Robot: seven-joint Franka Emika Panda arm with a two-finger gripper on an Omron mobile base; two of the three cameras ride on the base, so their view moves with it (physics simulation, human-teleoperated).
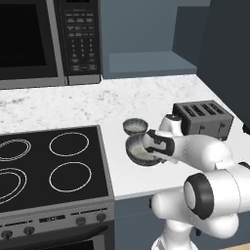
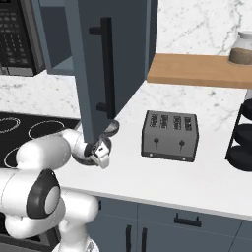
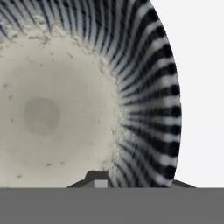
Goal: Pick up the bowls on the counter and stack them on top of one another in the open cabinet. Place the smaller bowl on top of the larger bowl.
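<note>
The larger bowl [image 1: 139,150] sits on the white marble bench [image 1: 58,105] just right of the stovetop [image 1: 49,166], and the jaws [image 3: 131,183] straddle its ribbed wall, one fingertip [image 3: 97,178] inside, narrowed though a firm grip cannot be told. The smaller bowl [image 1: 135,126] rests just behind it. Beyond stand a toaster [image 2: 170,135], the open cabinet [image 1: 146,61] and a microwave [image 1: 49,39] whose keypad print is too small to read.

Microwave [image 1: 49,41], stovetop [image 1: 49,166], toaster [image 2: 170,135], perhaps a jar [image 2: 242,49] on wooden shelf [image 2: 197,71]
</note>
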